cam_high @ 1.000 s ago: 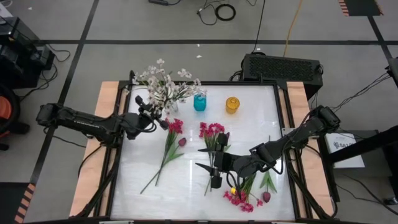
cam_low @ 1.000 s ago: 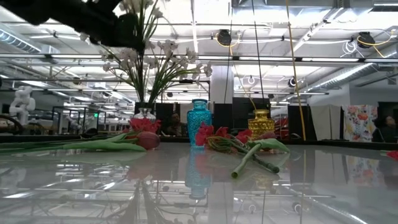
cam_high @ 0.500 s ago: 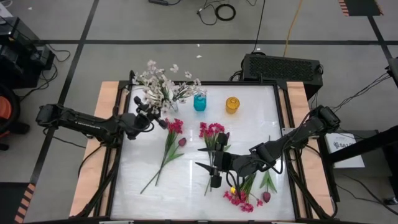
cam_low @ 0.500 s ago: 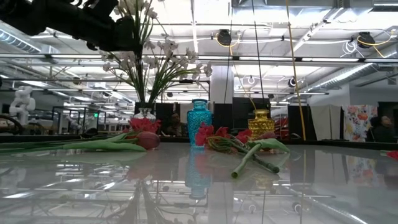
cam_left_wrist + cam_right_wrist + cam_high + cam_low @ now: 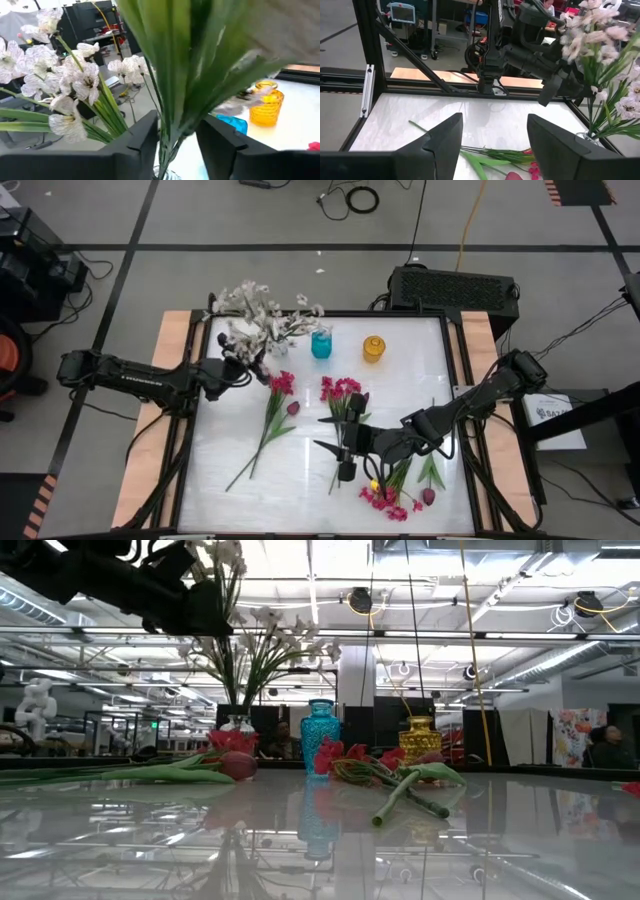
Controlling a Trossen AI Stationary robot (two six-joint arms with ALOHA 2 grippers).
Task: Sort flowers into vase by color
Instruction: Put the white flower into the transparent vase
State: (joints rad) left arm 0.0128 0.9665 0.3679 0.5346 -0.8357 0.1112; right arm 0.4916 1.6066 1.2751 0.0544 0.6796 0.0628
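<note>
White table [image 5: 310, 470] under workshop lights, left gripper [image 5: 247, 363] at ten o'clock opening around white sprig [image 5: 255, 315] stems above clear vase [image 5: 232, 723], right gripper [image 5: 340, 452] at five o'clock, fingers apart, over magenta flowers [image 5: 340, 392].

Both arms matte black throughout, slim tubular links with chunkier rounded joint housings. Left arm [image 5: 130, 373] has a faint pale marking along its long link. Right arm [image 5: 470, 408] same build, bulky round housing at the end nearest the table edge [image 5: 480, 340]. Left gripper [image 5: 177, 145]: two flat, angular black fingers [image 5: 137, 145]. Right gripper [image 5: 492, 145]: same black fingers [image 5: 442, 142], smooth, slightly glossy.
</note>
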